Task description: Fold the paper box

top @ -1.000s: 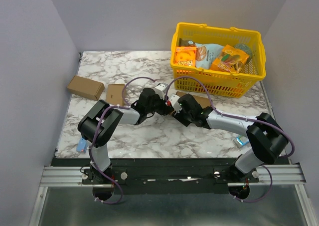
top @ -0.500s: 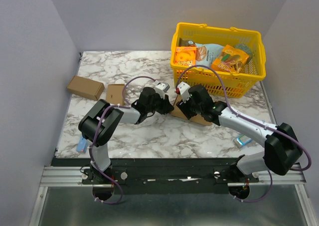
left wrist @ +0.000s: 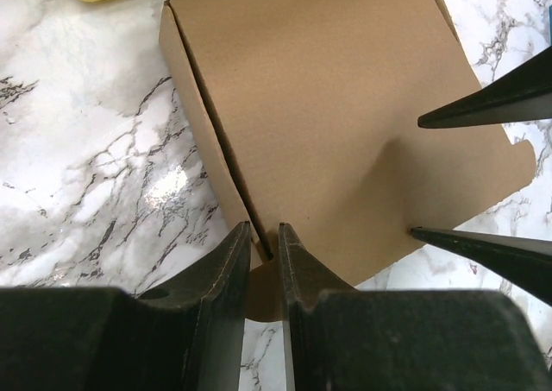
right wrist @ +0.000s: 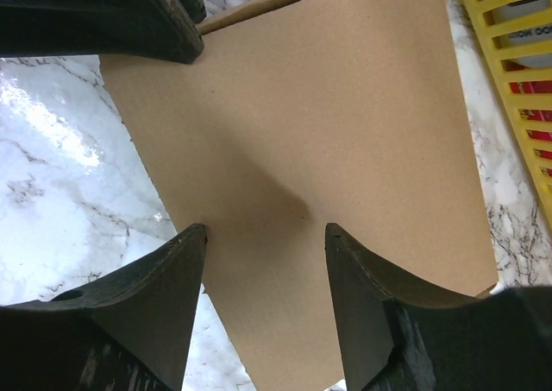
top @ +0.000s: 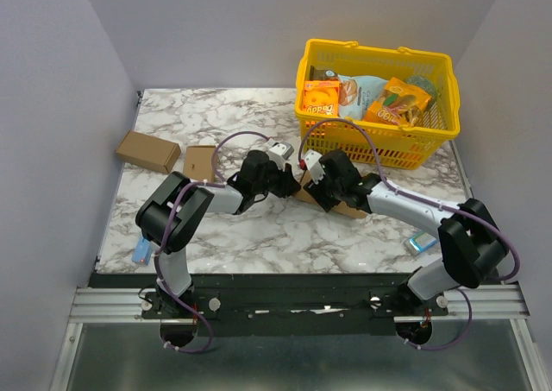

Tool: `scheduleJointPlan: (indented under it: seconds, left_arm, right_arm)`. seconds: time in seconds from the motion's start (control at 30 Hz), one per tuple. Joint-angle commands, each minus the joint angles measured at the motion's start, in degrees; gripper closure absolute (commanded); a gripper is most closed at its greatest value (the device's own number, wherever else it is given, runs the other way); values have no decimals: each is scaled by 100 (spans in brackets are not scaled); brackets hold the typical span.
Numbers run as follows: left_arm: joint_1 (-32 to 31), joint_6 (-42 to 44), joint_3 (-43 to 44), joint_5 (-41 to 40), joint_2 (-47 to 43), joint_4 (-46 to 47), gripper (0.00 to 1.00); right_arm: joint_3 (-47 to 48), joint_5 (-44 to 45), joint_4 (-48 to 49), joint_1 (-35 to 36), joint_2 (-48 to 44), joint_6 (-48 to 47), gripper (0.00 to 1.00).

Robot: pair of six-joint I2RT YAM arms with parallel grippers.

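Plain grey-lilac walls (top: 216,28) closed in a white, grey-veined marble table (top: 259,231) on three sides. An aluminium rail (top: 112,303) ran along its near edge. Light was soft and even.

Yellow plastic basket (top: 376,146) at far right of marble table (top: 259,236), w/ orange snack pack (top: 321,97) & other pkts inside. Far left: small brown box (top: 148,152), a smaller one (top: 199,163) near it. Blue items nr front edge: left (top: 141,251), right (top: 418,243).

One paper box (left wrist: 345,132), two smaller boxes (top: 147,151) (top: 199,162) (also cardboard), one yellow basket (top: 379,149), two end effectors (left wrist: 263,236) (right wrist: 266,227).
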Motion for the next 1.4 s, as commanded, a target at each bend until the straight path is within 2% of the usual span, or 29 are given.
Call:
scheduleJointPlan:
  seconds: [0.0,0.33,0.77,1.37]
  left_arm:
    - [29,118,105,-16,48,-126,72]
    - [29,83,167,46,127,-109,73]
    - [73,13,501,151,355,-39,73]
    - [311,-1217,1546,810,1322,1122,72]
  right_arm:
    - [18,232,32,13,339,-97,35]
    - [-114,883,375,13,489,-168,33]
    - [-105,1173,929,13,700,-651,23]
    - [-62,1165,1386,21,981,-1389,19]
